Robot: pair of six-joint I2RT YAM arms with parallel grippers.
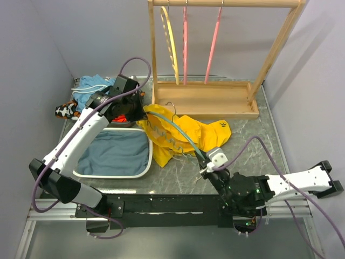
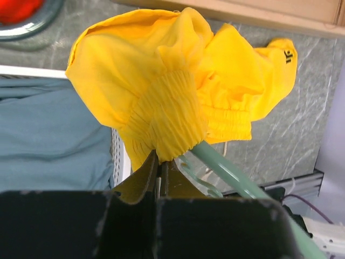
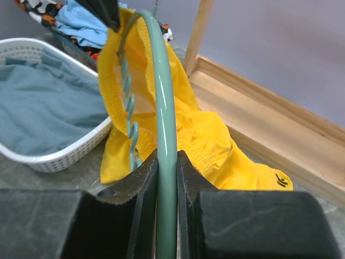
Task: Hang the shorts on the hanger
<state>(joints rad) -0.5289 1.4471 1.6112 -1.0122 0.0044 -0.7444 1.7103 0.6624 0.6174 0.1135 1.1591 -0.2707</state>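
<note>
Overhead, the left gripper reached out past the white basket and pinched the shorts, which hung over the table before the wooden rack. The right gripper, its arm folded low, clamped the hanger threaded into them. From the left wrist, the fingers were closed on the gathered waistband; a small dark logo near one hem was unreadable. From the right wrist, the jaws squeezed the hanger's teal arm.
</note>
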